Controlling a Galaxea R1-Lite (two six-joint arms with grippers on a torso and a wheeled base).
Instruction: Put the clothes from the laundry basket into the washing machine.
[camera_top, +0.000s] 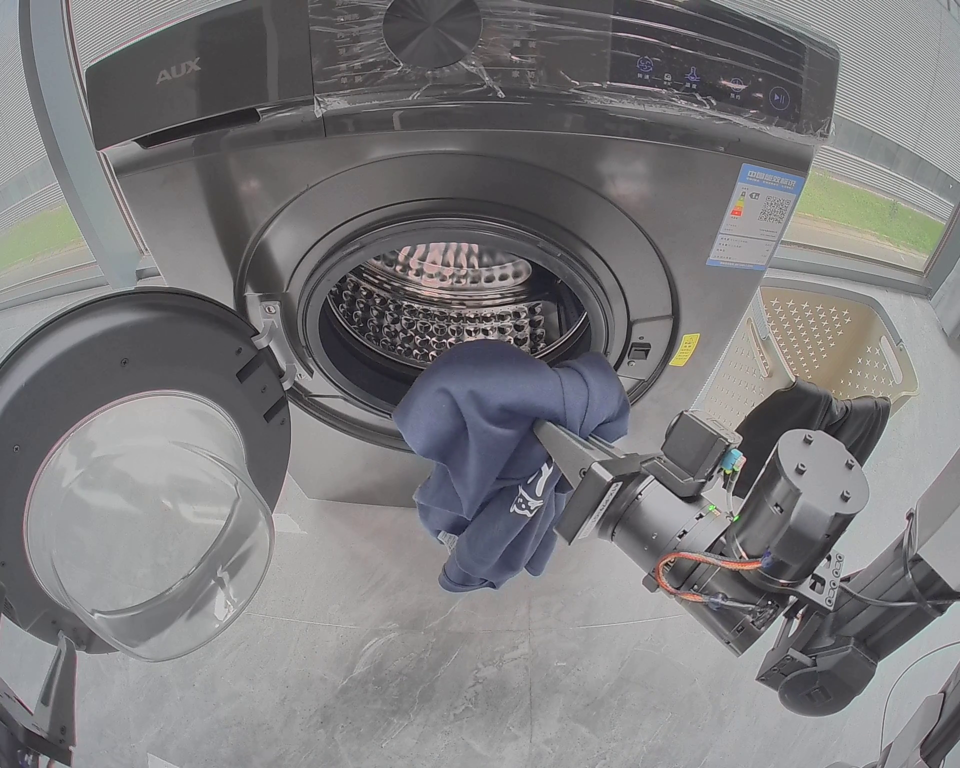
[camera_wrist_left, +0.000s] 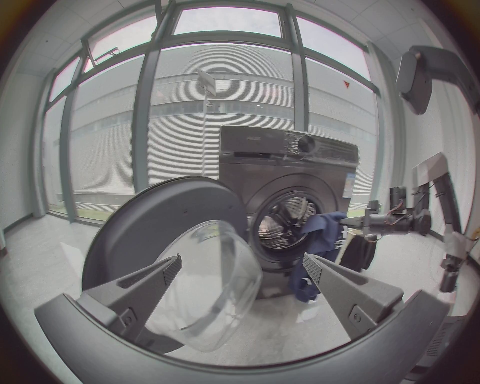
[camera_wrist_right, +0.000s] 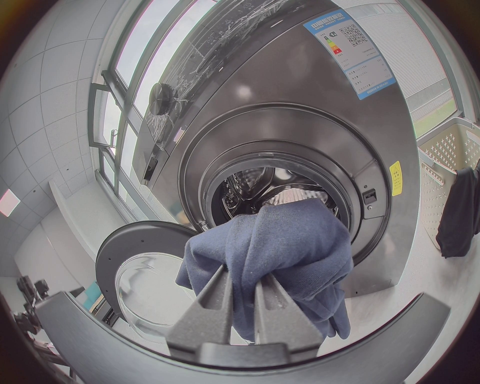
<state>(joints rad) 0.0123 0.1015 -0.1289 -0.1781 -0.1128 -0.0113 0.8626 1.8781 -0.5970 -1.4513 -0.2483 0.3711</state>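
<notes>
A robot's right gripper (camera_top: 548, 432) holds a navy sweatshirt (camera_top: 490, 430) at the mouth of a dark grey front-loading washing machine (camera_top: 650, 200), its fingers (camera_wrist_right: 215, 305) pressed close together and pinching a fold of the cloth. The sweatshirt bunches at the lower rim of the round opening, at about 5 o'clock on the ring. Its upper part covers the lower edge of the steel drum (camera_top: 440, 300), and the rest hangs down outside the machine's front above the grey floor (camera_top: 400, 650), a white print showing on a hanging fold. Whether the cloth rests on the rim cannot be told. The arm comes in from about 4 o'clock of the opening. The machine's door (camera_top: 120, 400) stands swung wide at about 8 o'clock of the opening, its clear glass bowl facing outward. A beige laundry basket (camera_top: 830, 340) sits on the floor at about 3 o'clock of the machine, just beside its side wall, with a black garment (camera_top: 800, 410) draped over its near rim. A blue-edged energy label (camera_top: 755, 215) and a small yellow sticker (camera_top: 685, 349) mark the machine's front at about 2 and 3 o'clock of the opening. The left gripper (camera_wrist_left: 242, 262) hangs well apart from the machine, its fingers (camera_wrist_left: 150, 280) spread wide with nothing between them, facing the open door.
</notes>
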